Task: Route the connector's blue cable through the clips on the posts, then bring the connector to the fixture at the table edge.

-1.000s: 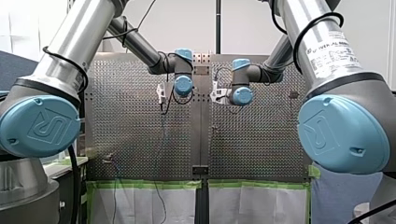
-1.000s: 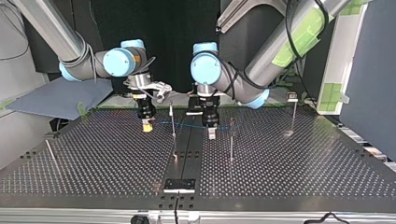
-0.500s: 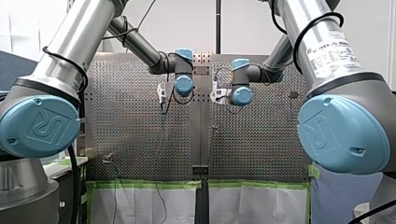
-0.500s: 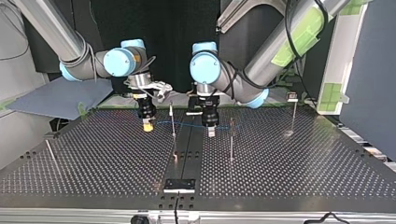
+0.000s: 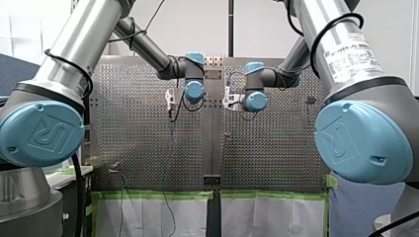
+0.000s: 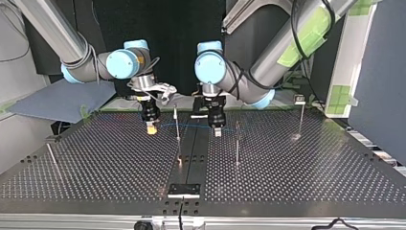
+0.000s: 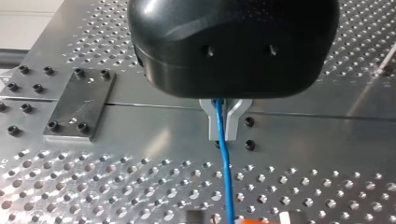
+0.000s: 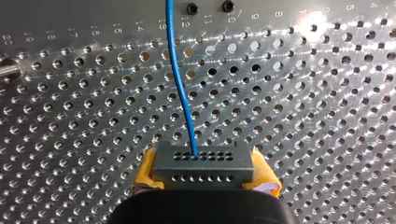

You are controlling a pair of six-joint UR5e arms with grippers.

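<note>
Top view: my right gripper is upper left of centre, pointing down, tip just above the table. Its yellow pads are clamped on the connector, a small grey block w/ two rows of holes. The right wrist view shows the block held crosswise btwn the pads, holes facing out. The blue cable leaves one hole in the upper row and runs ahead of the gripper over the perforated plate w/ a slight bend.

My left gripper is upper centre of the top view, just right of the middle, also pointing down, tip near the table. In its wrist view the two metal fingers are closed on the blue cable, one each side, no gap showing. The cable passes straight btwn them and on beyond.

Btwn the two grippers the cable is a thin, near-level line crossing a thin upright post near its upper part. In a clip or only passing by: can't tell, too small. A second post stands just right of my left gripper, and a third post is at upper right. A fourth post leans at lower left. The black fixture sits bottom centre at the table edge, well apart from the connector.
</note>
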